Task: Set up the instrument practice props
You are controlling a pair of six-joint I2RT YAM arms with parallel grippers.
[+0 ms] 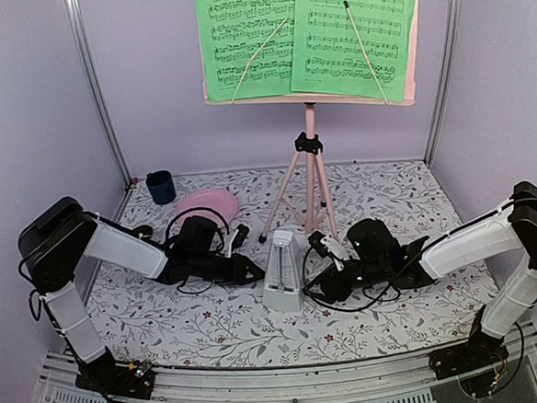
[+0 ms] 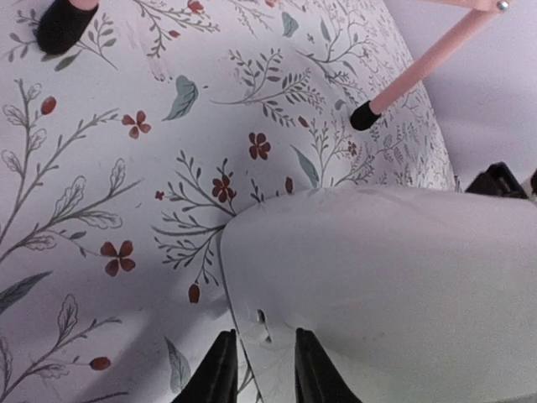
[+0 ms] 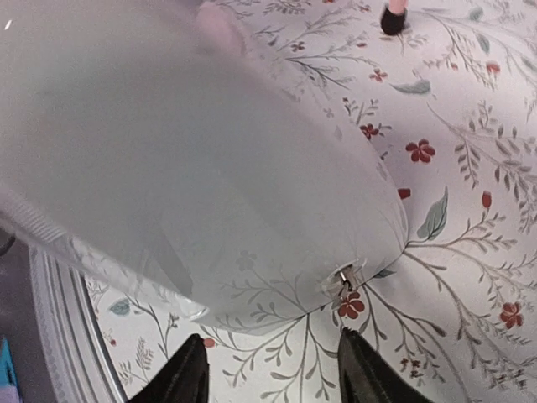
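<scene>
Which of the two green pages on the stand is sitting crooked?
The right-hand page: its staves slant and its inner edge overlaps the left page, which sits square on the music stand.

Dark blue cup stands near pink plate on floral cloth.

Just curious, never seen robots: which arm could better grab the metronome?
Probably right: the right gripper gapes wide facing the metronome; the left gripper sits narrow at one edge.
</scene>
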